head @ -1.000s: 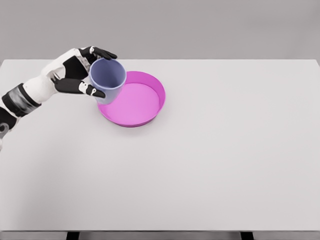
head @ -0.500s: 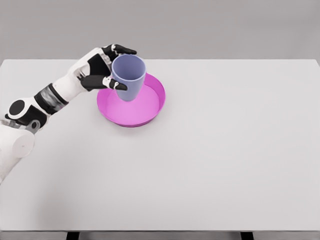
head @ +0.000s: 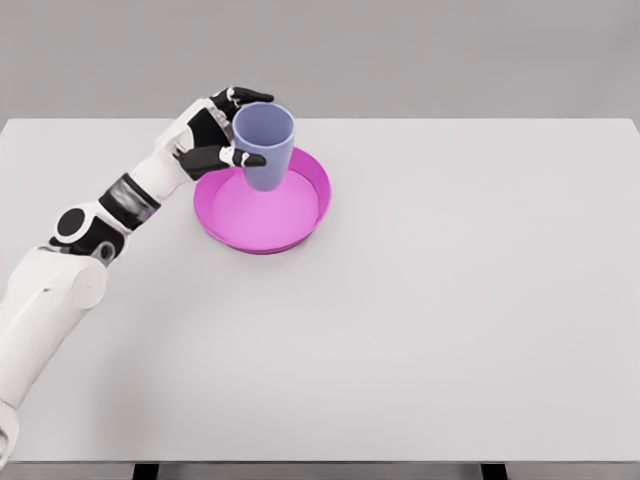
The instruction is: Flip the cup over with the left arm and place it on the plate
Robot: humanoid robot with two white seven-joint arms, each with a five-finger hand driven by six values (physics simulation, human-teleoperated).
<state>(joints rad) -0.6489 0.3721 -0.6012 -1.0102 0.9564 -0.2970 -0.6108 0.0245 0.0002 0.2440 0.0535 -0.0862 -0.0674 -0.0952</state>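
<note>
My left hand [head: 215, 140] grips the lavender cup [head: 265, 146], mouth up, above the pink plate's [head: 300, 232] far middle part.

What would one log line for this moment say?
left hand: grips cup | cup: mouth up, over plate | right arm: unseen | stage: placing

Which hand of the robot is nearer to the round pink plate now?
Left. The left hand holds the blue-grey cup upright, mouth up, over the far middle part of the round pink plate. The right hand is not in view.
</note>
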